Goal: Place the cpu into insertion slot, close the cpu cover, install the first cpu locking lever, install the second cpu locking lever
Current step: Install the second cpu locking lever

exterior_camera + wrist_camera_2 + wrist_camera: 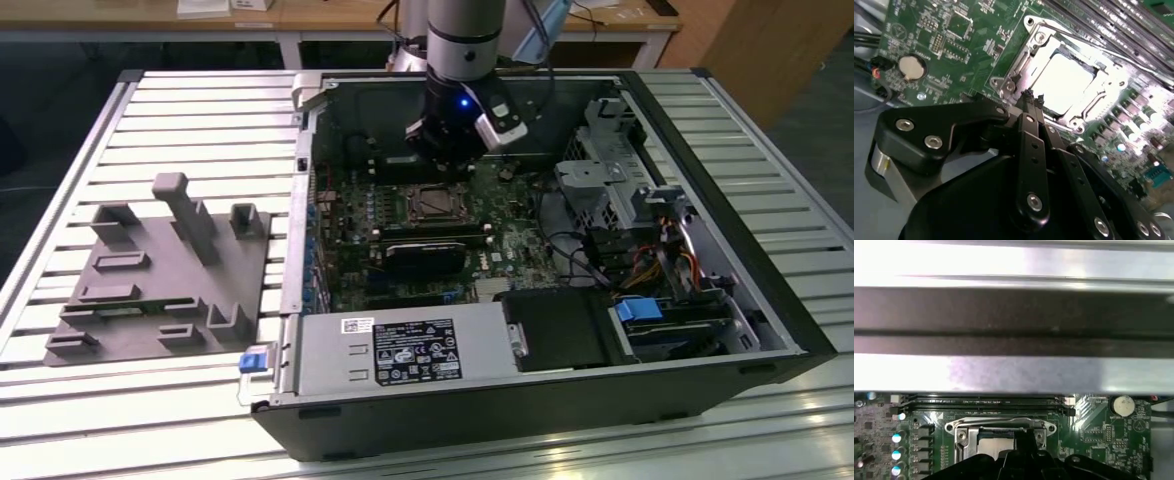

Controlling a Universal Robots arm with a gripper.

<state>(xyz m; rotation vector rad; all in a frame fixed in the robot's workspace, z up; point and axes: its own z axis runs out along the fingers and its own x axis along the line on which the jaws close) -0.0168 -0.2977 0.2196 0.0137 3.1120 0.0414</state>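
The gripper (1030,96) hovers at the edge of the insertion slot (1026,75), fingers pressed together and holding nothing. The cpu (1063,84) sits seated in that slot, framed by the lowered cpu cover (1041,56), apparently ready for latching.

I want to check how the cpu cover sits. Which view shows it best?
The second wrist view: the cpu cover lies close and bright beyond the gripper. The first wrist view shows part of it; the exterior view shows it small.

Shiny metal cpu cover (1019,75)
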